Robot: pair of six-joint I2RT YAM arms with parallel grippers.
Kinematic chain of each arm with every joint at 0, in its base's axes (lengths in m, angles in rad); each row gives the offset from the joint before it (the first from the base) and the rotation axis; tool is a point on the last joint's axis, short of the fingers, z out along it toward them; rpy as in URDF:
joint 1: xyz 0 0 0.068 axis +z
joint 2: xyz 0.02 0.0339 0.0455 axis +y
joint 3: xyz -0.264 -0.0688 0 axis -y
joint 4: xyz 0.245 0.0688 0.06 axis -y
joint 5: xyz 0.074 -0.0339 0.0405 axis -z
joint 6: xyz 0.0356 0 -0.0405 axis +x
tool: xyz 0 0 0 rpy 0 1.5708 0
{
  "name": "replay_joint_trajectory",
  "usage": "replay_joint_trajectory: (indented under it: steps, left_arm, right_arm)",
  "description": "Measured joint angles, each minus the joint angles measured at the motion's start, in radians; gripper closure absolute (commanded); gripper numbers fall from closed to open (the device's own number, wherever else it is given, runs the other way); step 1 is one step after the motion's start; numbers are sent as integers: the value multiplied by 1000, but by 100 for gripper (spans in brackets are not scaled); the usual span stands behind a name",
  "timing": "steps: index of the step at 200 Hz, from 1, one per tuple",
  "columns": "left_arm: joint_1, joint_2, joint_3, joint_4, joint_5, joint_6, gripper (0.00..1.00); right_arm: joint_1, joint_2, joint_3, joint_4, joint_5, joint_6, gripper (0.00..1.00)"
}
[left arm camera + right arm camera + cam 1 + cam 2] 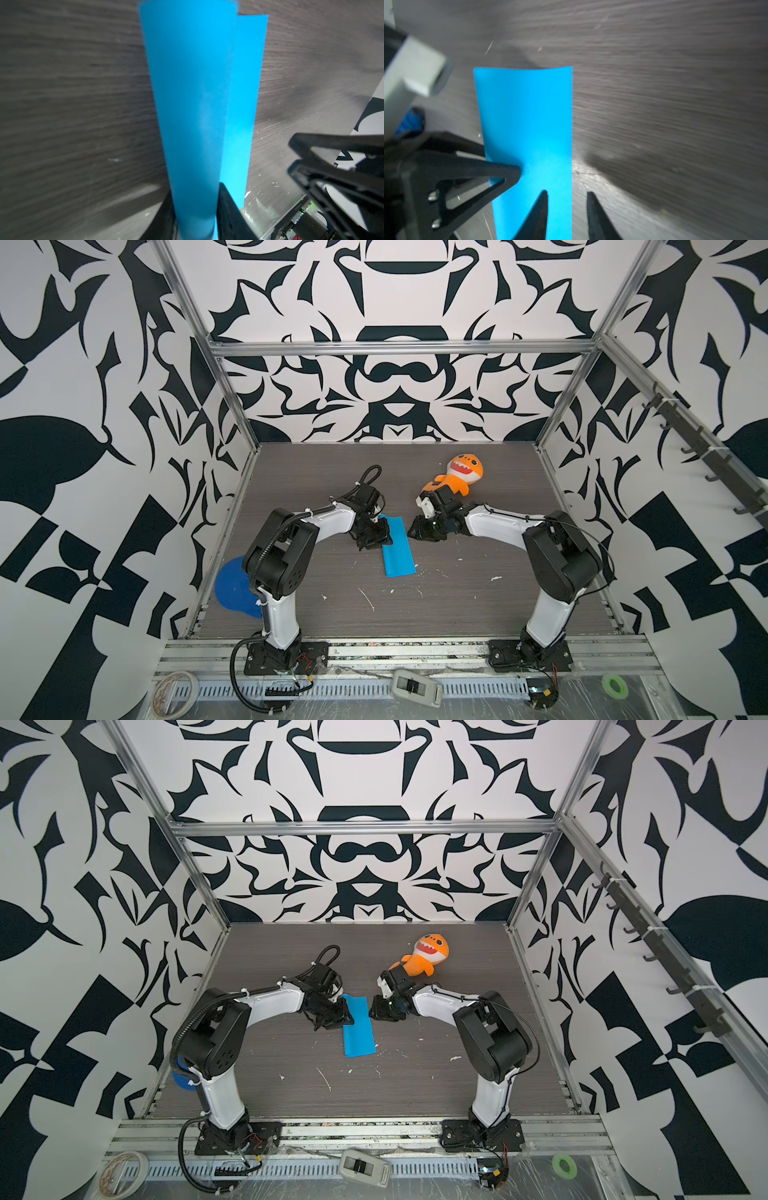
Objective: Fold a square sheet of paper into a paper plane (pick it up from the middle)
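The paper (400,549) (360,1031) is lying near the middle of the surface (457,605), folded into a narrow strip of 2 layers with its long sides running from front to back. In the left wrist view the paper (197,104) is showing one layer sticking out a little past the other along one long side.

The left fingers (383,537) (345,1017) are reaching in from the left and closing on the strip's left long side near its far end. In the left wrist view the left fingers (227,207) are sitting either side of the paper, pinching it. The right wrist view is showing the paper (527,124) flat, with one left finger (502,169) lying over its edge.

The right fingers (413,530) (374,1011) are hovering at the strip's right long side, opposite the left ones. In the right wrist view the right fingers (540,212) are standing apart with a clear gap: 1 tip is over the paper, the other is past its edge over bare surface, and nothing is being gripped.

An orange shark (462,473) (428,955) is lying toward the far right of the surface, just behind the right wrist. A dark blue disc (232,589) (179,1078) is sitting at the front left edge, partly hidden by the left arm. Small white scraps are lying scattered toward the front.
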Motion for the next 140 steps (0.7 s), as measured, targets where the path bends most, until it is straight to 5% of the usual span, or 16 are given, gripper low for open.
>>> replay_joint_trajectory:
  steps: [75,140]
  left_arm:
    - [0,4,8,-5,-3,1,65]
    - [3,-39,19,-43,-34,-34,44]
  right_arm:
    - [31,96,40,-2,-68,-1,79]
    - [31,100,45,-11,-67,0,81]
